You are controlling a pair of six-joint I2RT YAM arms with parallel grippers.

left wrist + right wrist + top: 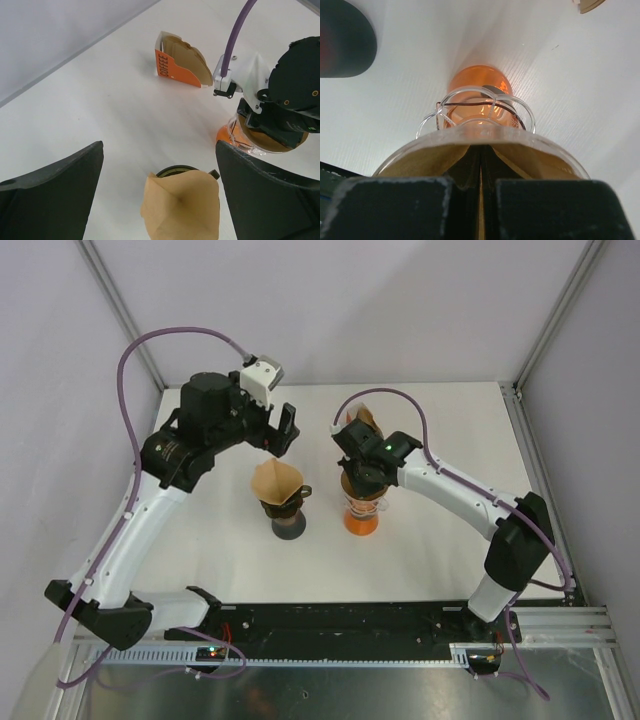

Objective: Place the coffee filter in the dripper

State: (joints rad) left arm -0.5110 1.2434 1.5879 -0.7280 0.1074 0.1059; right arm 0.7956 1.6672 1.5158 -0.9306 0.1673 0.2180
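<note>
Right gripper (481, 186) sits low in the glass dripper (485, 134), jaws pinched tight on the fold of the coffee filter (422, 159), which already lines the cone, so only the letting go looks left. Left gripper (157, 150) hovers empty, jaws spread wide, above the dark dripper (288, 520) on the tabletop (420, 560).

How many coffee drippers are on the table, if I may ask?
2. The dark dripper stands left of centre, holding a paper filter; the clear dripper on an orange base stands to its right, where the right tool pinches a second filter.
</note>
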